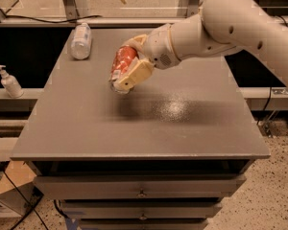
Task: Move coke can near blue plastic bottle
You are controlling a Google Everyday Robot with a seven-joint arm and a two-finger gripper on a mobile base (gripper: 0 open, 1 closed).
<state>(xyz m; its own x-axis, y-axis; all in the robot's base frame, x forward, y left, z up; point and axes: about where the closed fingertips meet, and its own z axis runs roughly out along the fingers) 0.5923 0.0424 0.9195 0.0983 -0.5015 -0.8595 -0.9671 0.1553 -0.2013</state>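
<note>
The gripper (126, 76) is clenched on the coke can (122, 61), holding it tilted above the table (134, 133), so the pickup is done; carrying it to the blue plastic bottle (80, 41) lying at the far left corner is left.

Single view only. Camera sits high in front of the bench (86, 128), tilted down, facing its far edge. Mid-range: whole top and drawer fronts (182, 186) in frame. Left of centre, above the top, the gripper (126, 76), jaws clamped on the coke can (123, 61).
</note>
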